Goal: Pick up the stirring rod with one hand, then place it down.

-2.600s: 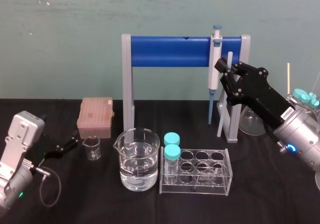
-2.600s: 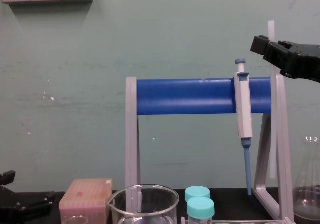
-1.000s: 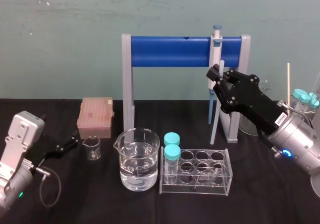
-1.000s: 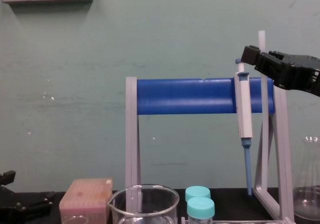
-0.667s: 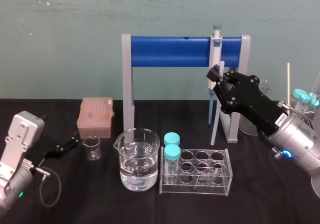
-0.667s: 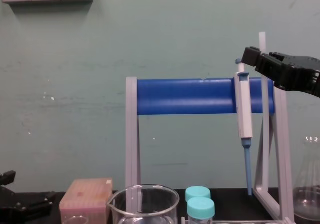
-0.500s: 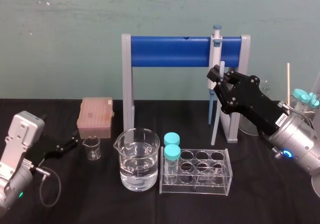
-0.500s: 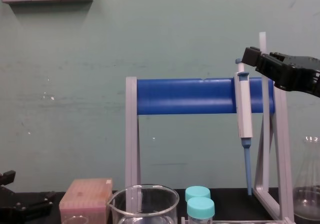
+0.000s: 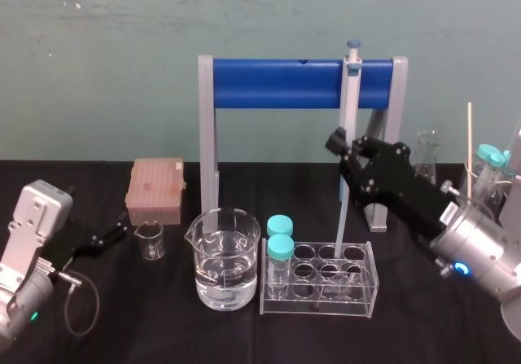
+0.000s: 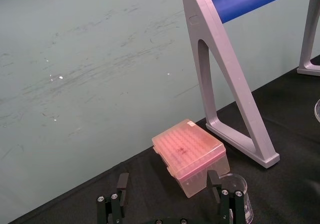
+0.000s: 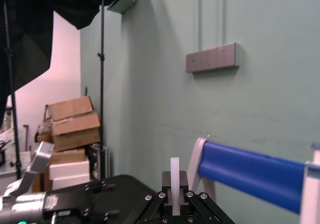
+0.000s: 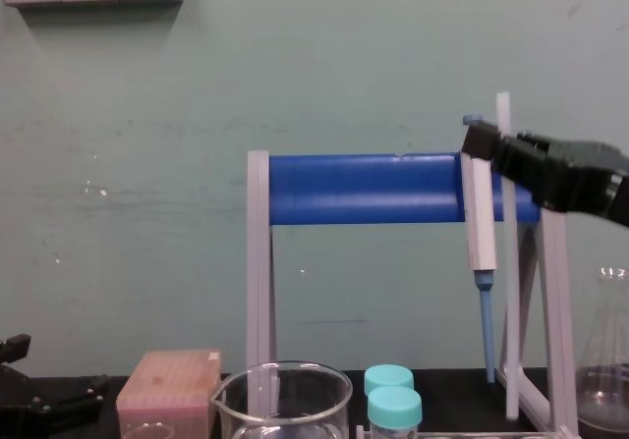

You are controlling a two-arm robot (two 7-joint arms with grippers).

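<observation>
The stirring rod point(image 9: 340, 217) is a thin white translucent stick that hangs nearly upright in the air. My right gripper point(image 9: 338, 146) is shut on its upper part, in front of the grey rack's right leg. The rod's lower end reaches down to the clear test-tube rack point(image 9: 371, 276). In the chest view the stirring rod point(image 12: 509, 311) runs from above the right gripper point(image 12: 484, 146) down past the pipette. In the right wrist view the rod point(image 11: 174, 176) sticks out between the fingers. My left gripper point(image 9: 112, 234) rests open at the far left of the table.
The grey rack with a blue bar point(image 9: 277, 85) holds a grey-and-blue pipette point(image 9: 351, 87). In front stand a water-filled beaker point(image 9: 223, 258), two teal-capped tubes point(image 9: 280, 246), a small beaker point(image 9: 150, 240) and a pink tip box point(image 9: 155, 189). Glassware point(image 9: 423, 148) crowds the right edge.
My right gripper has moved left, forward and down with the rod in it. The rod's lower end now hangs at the test-tube rack. The left arm has not moved.
</observation>
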